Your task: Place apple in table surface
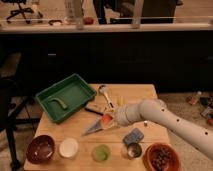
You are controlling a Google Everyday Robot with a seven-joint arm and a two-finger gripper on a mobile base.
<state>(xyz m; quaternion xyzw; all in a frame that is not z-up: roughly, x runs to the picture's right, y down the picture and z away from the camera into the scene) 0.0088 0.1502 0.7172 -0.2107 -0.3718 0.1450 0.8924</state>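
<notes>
The apple, small and orange-red, sits at the tip of my gripper over the middle of the table surface, a light tan wooden top. The gripper is shut on the apple and holds it well above the wood. My white arm reaches in from the right edge of the view. A grey pointed utensil lies on the table just left of and below the apple.
A green tray holding a green piece stands at the back left. Along the front edge are a dark red bowl, a white bowl, a green dish, a metal cup and an orange-brown bowl. A blue-grey block lies under the arm.
</notes>
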